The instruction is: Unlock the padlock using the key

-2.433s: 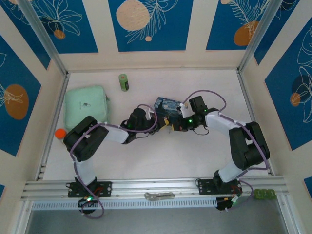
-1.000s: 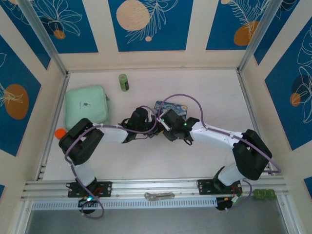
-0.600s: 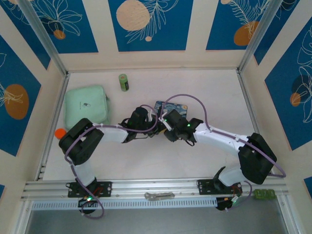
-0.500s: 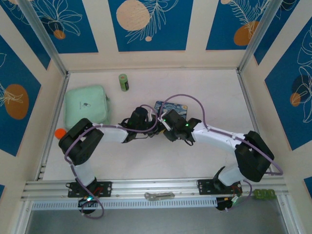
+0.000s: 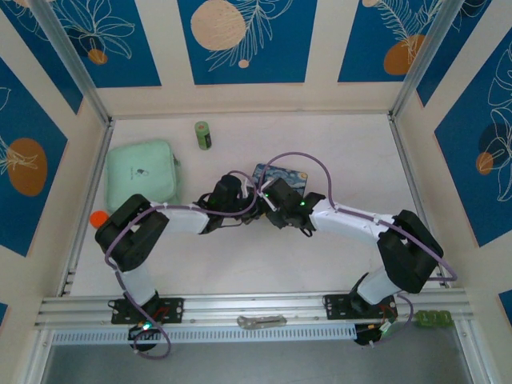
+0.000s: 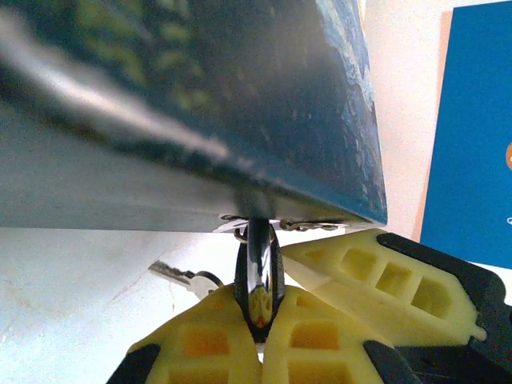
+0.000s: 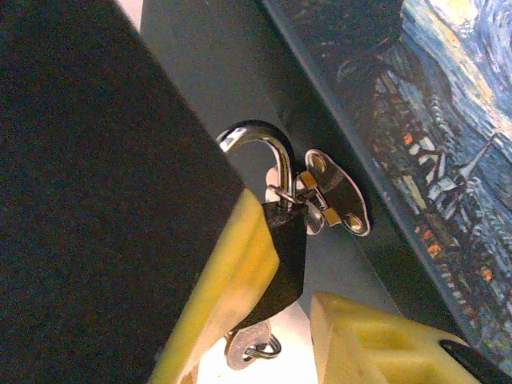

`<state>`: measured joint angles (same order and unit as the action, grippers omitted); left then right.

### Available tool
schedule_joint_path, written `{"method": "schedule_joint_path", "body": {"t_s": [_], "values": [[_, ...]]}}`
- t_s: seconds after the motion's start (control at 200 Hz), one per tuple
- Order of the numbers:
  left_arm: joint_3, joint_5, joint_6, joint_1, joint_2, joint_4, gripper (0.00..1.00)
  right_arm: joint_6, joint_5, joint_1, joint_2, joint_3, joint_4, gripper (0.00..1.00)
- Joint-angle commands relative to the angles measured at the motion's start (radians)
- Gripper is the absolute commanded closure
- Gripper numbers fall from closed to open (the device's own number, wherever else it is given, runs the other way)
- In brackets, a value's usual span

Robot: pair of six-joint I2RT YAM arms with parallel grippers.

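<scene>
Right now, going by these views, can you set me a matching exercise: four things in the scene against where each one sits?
Things:
1. padlock
2. blue tin
3. mint pouch
4. green cylinder

Places:
A. far end of the table
B. clamped between the fingers of the left gripper
C. left side of the table
D. its hasp carries the shackle

Pairs: 1-B, 2-D, 3-C, 4-A

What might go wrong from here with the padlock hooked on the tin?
The left gripper clamps the padlock while its loop hangs through the latch on the tin, so a tug could drag or tip the tin. The key hangs from the padlock, close under the tin, so it may be hard to grasp.
</scene>
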<state>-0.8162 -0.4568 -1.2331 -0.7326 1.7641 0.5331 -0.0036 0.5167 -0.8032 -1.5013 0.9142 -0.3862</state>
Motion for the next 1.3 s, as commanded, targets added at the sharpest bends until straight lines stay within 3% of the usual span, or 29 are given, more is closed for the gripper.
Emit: {"method": "schedule_joint_path", "body": {"t_s": [0.0,0.365,0.745,0.9,1.16,1.295], "values": [[-0.018,-0.047,0.007,-0.008,-0.056,0.084,1.0,0.003,-0.04,-0.008,0.029,-0.024,-0.062,0.58],[-0.035,-0.058,0.004,-0.008,-0.048,0.082,1.0,0.063,-0.188,0.073,0.101,-0.055,-0.082,0.49],[-0.042,-0.068,0.004,-0.008,-0.056,0.07,1.0,0.013,-0.098,0.078,0.044,-0.005,-0.019,0.55],[-0.039,-0.062,0.0,-0.008,-0.063,0.072,1.0,0.013,-0.064,0.073,0.012,0.003,-0.001,0.66],[-0.025,-0.06,-0.003,-0.009,-0.062,0.082,1.0,0.055,-0.107,0.081,0.021,0.016,-0.003,1.0],[-0.003,-0.06,-0.005,-0.01,-0.052,0.114,1.0,0.116,-0.274,0.146,0.046,0.021,-0.008,1.0]]}}
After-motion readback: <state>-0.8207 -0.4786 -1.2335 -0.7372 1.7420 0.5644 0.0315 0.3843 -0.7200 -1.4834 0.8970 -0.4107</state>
